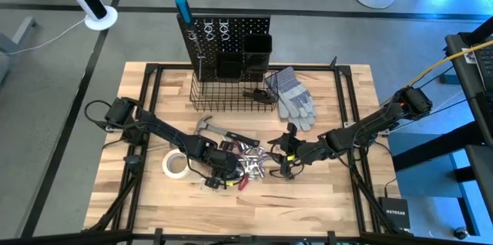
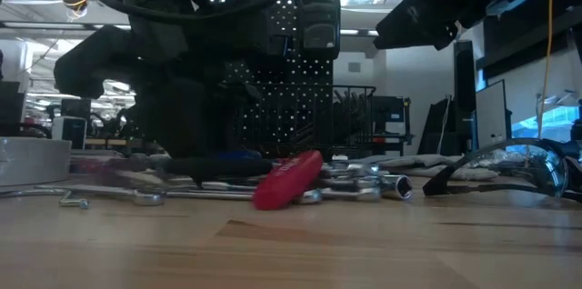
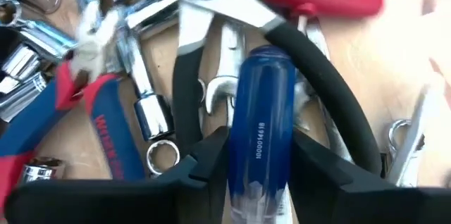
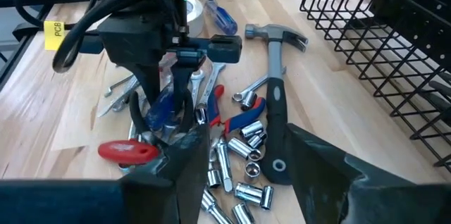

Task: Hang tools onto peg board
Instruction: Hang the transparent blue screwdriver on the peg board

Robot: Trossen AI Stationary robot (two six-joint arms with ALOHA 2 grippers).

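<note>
- left end effector (image 3: 257,164), lower centre of the high frame, is clamped on a blue-handled screwdriver (image 3: 262,118) in the tool pile (image 1: 250,162).
- right end effector (image 1: 283,162) hovers part open, empty.
- peg board (image 1: 225,37) at upper centre carries 1 blue tool; most hanging remains.

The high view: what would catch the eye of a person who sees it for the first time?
First the heap of tools at the table's middle, where the left gripper is shut on a blue screwdriver handle, with the right gripper open beside the heap. Behind stands the peg board with its wire basket, and grey work gloves lie to its right.
</note>
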